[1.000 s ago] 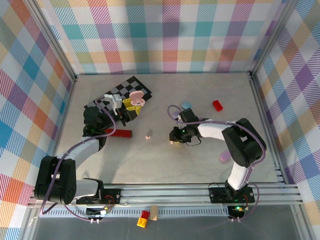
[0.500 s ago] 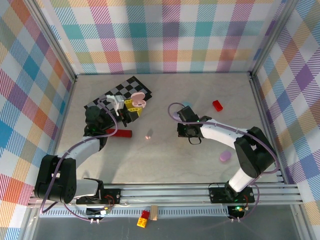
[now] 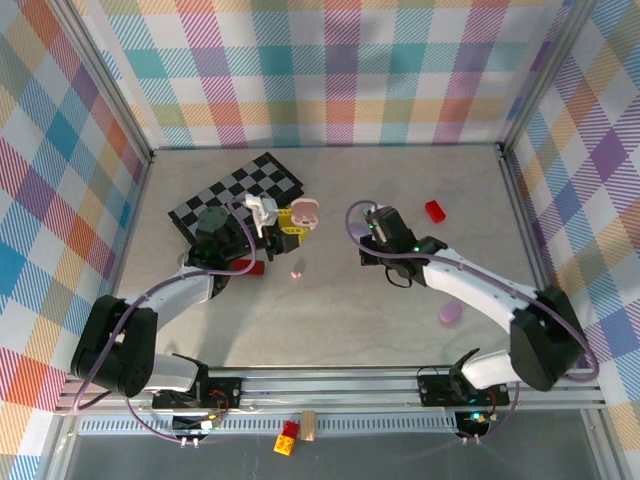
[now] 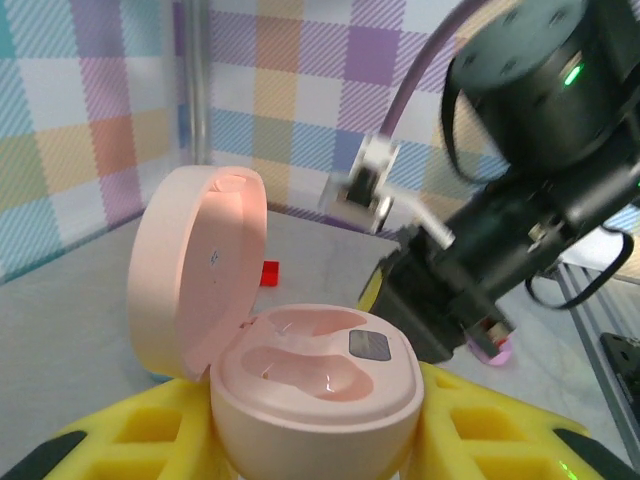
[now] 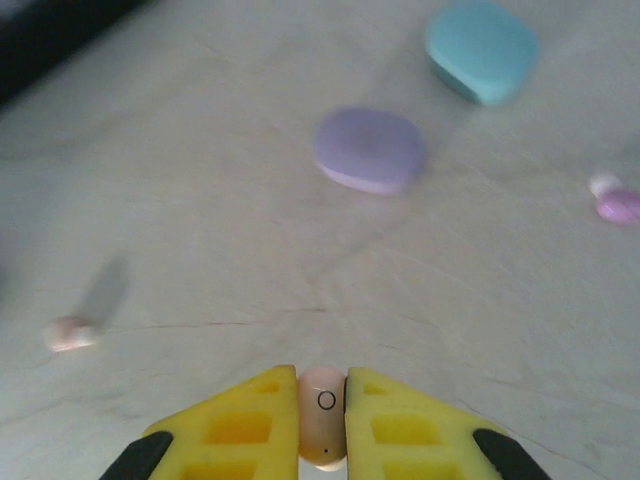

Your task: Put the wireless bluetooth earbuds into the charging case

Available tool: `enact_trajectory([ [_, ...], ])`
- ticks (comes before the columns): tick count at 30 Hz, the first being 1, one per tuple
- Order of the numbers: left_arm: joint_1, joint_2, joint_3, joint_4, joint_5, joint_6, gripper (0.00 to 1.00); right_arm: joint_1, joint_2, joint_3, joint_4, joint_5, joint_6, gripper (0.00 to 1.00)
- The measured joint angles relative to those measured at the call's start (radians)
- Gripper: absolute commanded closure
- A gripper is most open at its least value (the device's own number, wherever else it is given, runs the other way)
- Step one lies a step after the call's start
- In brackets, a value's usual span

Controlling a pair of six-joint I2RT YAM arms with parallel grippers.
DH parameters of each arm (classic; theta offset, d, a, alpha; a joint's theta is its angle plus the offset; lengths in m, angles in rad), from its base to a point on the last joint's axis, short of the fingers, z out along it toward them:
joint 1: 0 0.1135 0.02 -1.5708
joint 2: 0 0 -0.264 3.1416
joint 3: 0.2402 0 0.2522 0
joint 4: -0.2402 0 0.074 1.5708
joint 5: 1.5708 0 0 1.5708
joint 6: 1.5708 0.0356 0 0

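pink oval charging case (image 4: 315,380) sits clamped in the left gripper (image 3: 292,218), lid tipped up and open, both moulded wells bare. the gripper's yellow fingers (image 4: 130,440) press against its sides. just beyond the case hangs the right arm's black wrist (image 4: 470,270). the right gripper (image 5: 322,395) is pinched tight on a small pale pink earbud (image 5: 322,425), which stands upright between the pads. on the grey table (image 5: 250,230) past it lie a lilac oval case (image 5: 368,150), a teal oval case (image 5: 482,50) further off, a tiny purple earbud (image 5: 620,206) to one side and a loose pink earbud (image 5: 70,333) well apart on the other. from above, a red block (image 3: 436,210) rests near the right arm, and a black-and-white checkered mat (image 3: 235,190) lies behind the left gripper.
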Motion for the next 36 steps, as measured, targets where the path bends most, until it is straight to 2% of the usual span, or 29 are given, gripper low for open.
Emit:
enact_trajectory([
  [8,-0.059,0.047,0.031,0.008,0.019,0.021,0.62,-0.026,-0.200,0.007,0.077,-0.305,-0.176,0.87],
  [17,-0.085,0.049,0.051,-0.033,0.072,0.068,0.62,-0.027,-0.206,0.081,0.124,-0.551,-0.232,0.87],
  [22,-0.103,0.040,0.068,-0.105,0.098,0.109,0.61,-0.027,-0.162,0.115,0.136,-0.604,-0.251,0.87],
  [28,-0.105,0.021,0.079,-0.149,0.110,0.123,0.61,-0.027,-0.122,0.117,0.133,-0.612,-0.272,0.87],
  [36,-0.105,0.019,0.080,-0.142,0.109,0.103,0.62,-0.033,-0.114,0.117,0.131,-0.609,-0.286,0.87],
])
